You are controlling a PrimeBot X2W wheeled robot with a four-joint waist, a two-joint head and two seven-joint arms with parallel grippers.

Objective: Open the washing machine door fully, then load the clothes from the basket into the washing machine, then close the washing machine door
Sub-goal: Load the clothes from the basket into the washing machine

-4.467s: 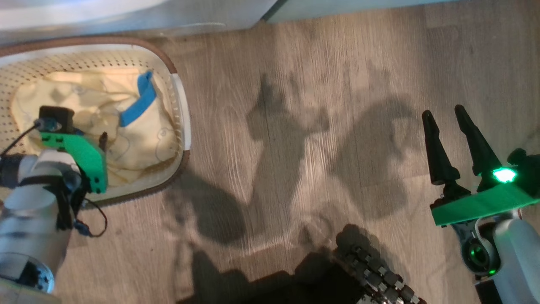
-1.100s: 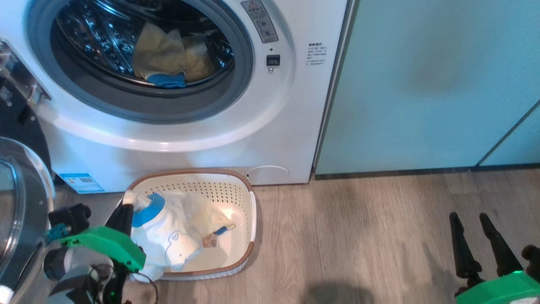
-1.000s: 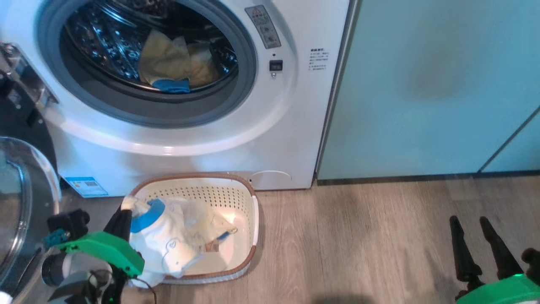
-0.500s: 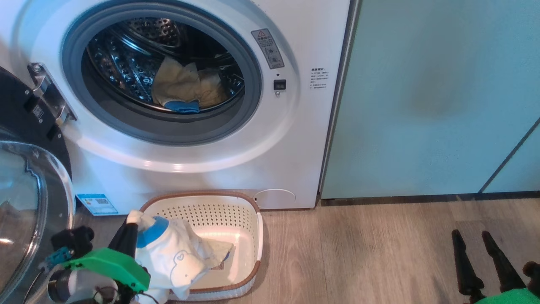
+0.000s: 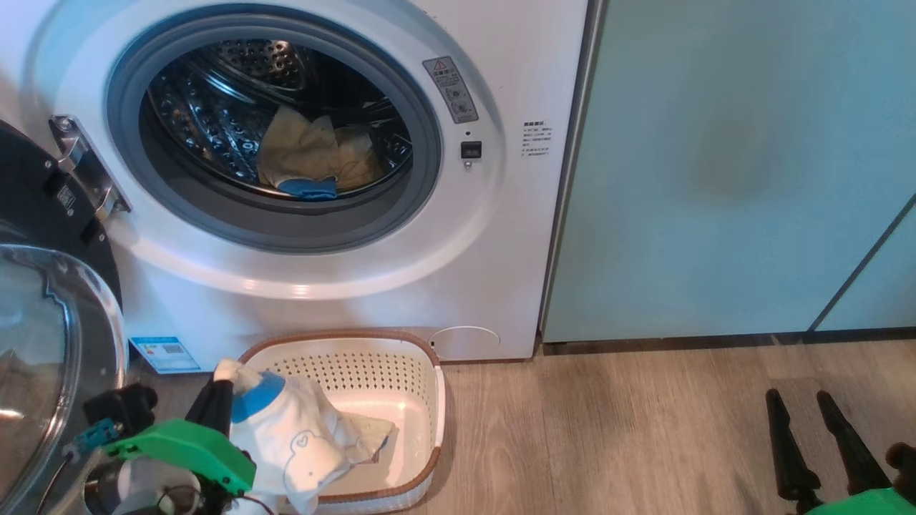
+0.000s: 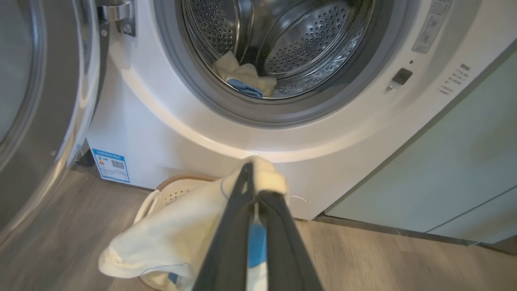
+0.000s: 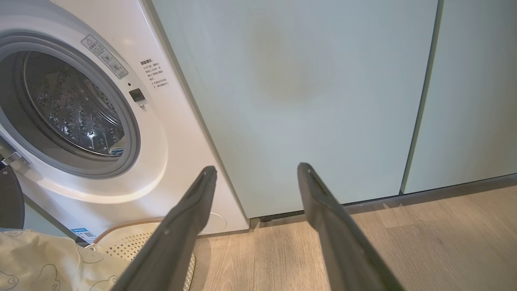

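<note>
A: Left gripper [image 6: 253,190], jaw state?
B: Clenched tight on a pale yellow garment [image 5: 293,436] with a blue patch. The cloth is pinched between the fingers [image 6: 230,238] and bunches past the tips.
A: Garment against the basket [image 5: 438,400]?
B: It hangs from the jaws over the basket's left end, with lower folds trailing into the basket.
A: Right gripper [image 7: 256,168]?
B: Jaws spread wide, holding nothing and touching nothing. It hangs well right of the basket, above the floor [image 5: 608,429].
A: Other clothes?
B: A second garment [image 5: 308,157] lies in the drum [image 5: 215,121] of the washing machine [image 5: 501,236], just behind the basket. The washing machine door [image 5: 43,214] stands swung open, left of the basket.
</note>
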